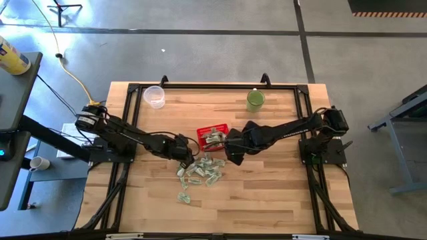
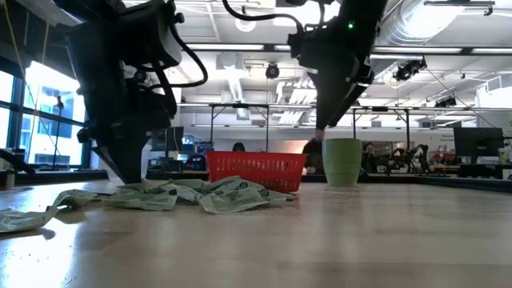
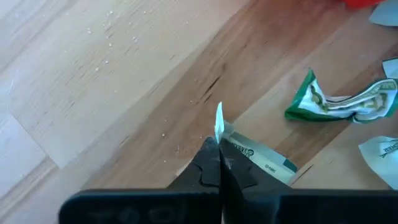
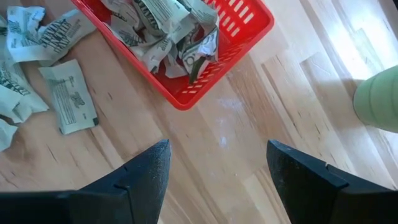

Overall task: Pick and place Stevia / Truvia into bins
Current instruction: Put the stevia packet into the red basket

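The left gripper (image 1: 185,154) is sitting low at the left edge of the heap of small pale green and white paper sachets (image 1: 202,171), its two dark fingers (image 3: 214,167) pressed together and pinching the edge of one white sachet (image 3: 219,124) that is standing upright between the tips. The right gripper (image 1: 231,148) is hanging just beside the small red latticed plastic basket (image 1: 223,129), fingers spread wide with nothing between them.

The heap is lying on the pale wooden table (image 1: 267,193) just in front of the basket, with one sachet lying a little apart toward the front. Wide bare wood is lying open in front of the heap and to both sides; the two arms are closing in on the basket from left and right. A clear plastic cup (image 1: 154,97) and a green cup (image 1: 255,100) are standing well apart near the far edge.

The right wrist view is showing crumpled sachets (image 4: 168,31) already filling the basket, which the low view hides behind the mesh wall. The left wrist view alone is showing the pinch; a folded green sachet (image 3: 339,102) is lying near it. The low view is showing the heap flat on the wood.
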Motion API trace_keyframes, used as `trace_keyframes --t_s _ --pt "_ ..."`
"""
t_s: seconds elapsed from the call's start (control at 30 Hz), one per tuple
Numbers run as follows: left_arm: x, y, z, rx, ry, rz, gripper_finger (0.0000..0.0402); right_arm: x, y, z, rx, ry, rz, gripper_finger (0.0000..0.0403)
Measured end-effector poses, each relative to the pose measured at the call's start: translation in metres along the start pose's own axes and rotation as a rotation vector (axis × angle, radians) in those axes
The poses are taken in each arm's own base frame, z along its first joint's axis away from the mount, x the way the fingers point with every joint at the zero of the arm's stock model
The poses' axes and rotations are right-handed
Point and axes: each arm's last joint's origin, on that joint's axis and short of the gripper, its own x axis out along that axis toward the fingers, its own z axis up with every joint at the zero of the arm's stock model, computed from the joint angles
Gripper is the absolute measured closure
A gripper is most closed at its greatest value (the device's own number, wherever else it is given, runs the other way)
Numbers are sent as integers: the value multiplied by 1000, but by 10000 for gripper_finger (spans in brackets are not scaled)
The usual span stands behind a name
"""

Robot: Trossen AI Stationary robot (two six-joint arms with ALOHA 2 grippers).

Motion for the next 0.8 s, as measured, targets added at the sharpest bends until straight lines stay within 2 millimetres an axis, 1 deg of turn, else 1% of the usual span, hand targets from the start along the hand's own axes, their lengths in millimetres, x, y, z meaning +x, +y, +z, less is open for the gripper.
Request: trace_keyframes --t_s 0.13,0.23,0.37,0.47,0.57,0.6,0.67,0.73,0.8 --pt "-5 -6 5 27 16 -31 367 0 -1 -1 -6 11 -9 146" --pt "-23 -17 20 83 -27 -67 379 0 -2 -2 -11 20 -15 146" --pt "-51 -21 49 135 -109 -28 379 -4 2 -6 -35 14 -27 147" --pt "-73 -24 74 179 -177 -16 379 -15 6 -13 -69 -26 -49 150" --pt "-89 -30 101 240 -279 -73 379 -26 9 -20 -84 -54 -60 156" --pt "-91 -30 109 252 -313 -87 379 -29 10 -22 -87 -54 -61 158" --pt "-87 -28 125 264 -357 -129 379 -33 12 -27 -100 -46 -60 161" --pt "-76 -25 139 289 -329 -219 373 -35 14 -31 -116 -31 -47 164" --pt "-62 -23 148 296 -270 -329 359 -37 19 -35 -132 -24 -22 164"
